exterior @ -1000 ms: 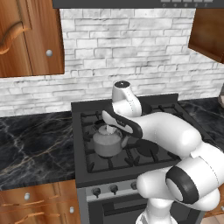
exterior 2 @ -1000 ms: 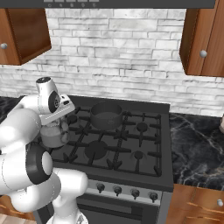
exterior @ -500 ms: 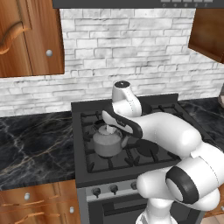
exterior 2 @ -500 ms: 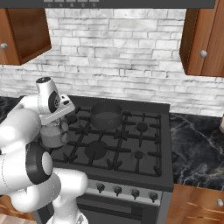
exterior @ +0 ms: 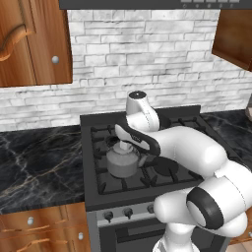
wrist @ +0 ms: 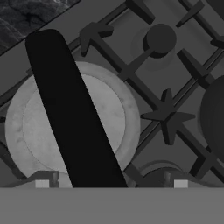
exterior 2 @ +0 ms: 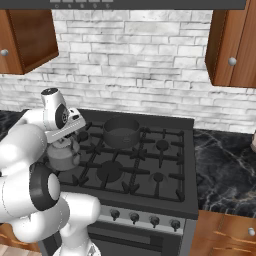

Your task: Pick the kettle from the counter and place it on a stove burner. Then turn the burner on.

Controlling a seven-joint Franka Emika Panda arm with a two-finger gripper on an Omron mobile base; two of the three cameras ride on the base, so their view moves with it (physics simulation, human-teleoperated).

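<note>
The dull-grey kettle stands upright on the grate over the stove's front-left burner, also seen from the other side as kettle. My gripper hangs just above it. In the hand view the kettle's round lid lies below, crossed by its black arched handle. My gripper is open, and the handle runs between the two spread fingertips without touching either. The black marble counter lies left of the stove.
A dark grey pot sits on a back burner, behind and to the right of the kettle. Free burners lie to the right on the black stove. A row of knobs runs along the stove front. Wooden cabinets hang at both upper sides.
The jaws have opened off the kettle's handle. The arm stays where it was, and the kettle has settled slightly lower onto the grate.
</note>
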